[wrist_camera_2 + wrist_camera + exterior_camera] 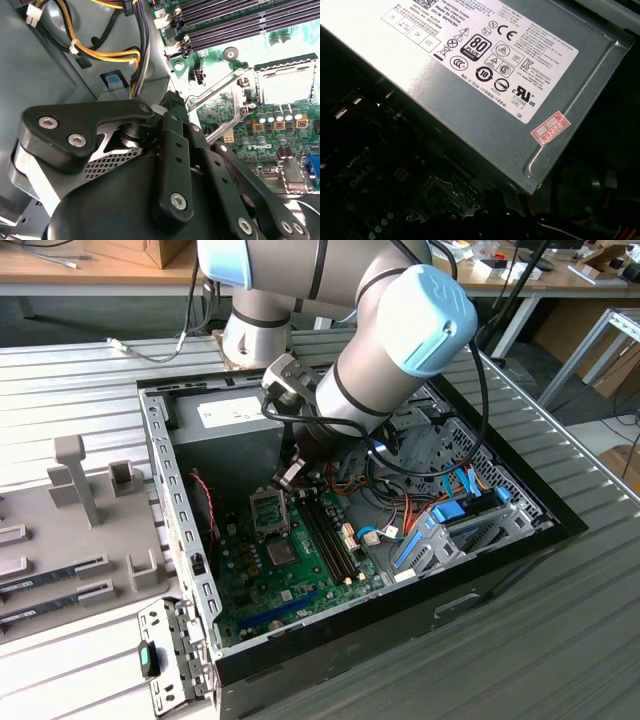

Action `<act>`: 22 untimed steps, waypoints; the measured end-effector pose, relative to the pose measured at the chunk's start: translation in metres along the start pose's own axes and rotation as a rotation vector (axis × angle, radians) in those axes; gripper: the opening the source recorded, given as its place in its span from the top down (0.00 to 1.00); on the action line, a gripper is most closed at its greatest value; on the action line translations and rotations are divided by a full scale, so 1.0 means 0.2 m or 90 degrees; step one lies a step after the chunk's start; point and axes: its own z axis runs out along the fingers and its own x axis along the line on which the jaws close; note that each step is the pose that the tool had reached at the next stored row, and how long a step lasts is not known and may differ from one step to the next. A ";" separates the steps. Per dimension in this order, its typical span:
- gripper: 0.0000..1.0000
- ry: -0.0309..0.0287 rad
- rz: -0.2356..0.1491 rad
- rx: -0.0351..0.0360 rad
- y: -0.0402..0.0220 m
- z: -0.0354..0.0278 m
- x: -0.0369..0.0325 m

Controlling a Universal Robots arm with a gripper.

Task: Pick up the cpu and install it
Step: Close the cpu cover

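At the upper right of the second wrist view, a pale, shiny square that I take for the cpu [282, 85] lies flat inside the dark frame of the socket [284, 62] on the green motherboard [225, 107]. Glare washes it out, so I cannot be sure it is fully seated. In the exterior view the gripper [288, 475] hangs near the centre of the frame. The socket is just below it and slightly to the left, close but apart. The gripper is closed, but I cannot tell whether it is holding anything. The square has no long axis, and its edges line up with the memory slots [325, 530] to the right. The power supply box [225, 425] crowds the upper left and cables [400, 510] the right, so the open room is straight above.
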 end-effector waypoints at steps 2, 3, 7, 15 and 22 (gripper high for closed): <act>0.89 0.0004 -0.001 -0.0001 0.001 -0.003 0.000; 0.89 0.0002 -0.002 -0.0002 0.000 -0.003 -0.001; 0.89 0.0005 -0.002 -0.0001 0.001 -0.010 -0.003; 0.89 0.0007 -0.002 -0.0002 -0.001 -0.016 -0.004; 0.89 0.0006 -0.002 -0.0003 0.002 -0.028 -0.004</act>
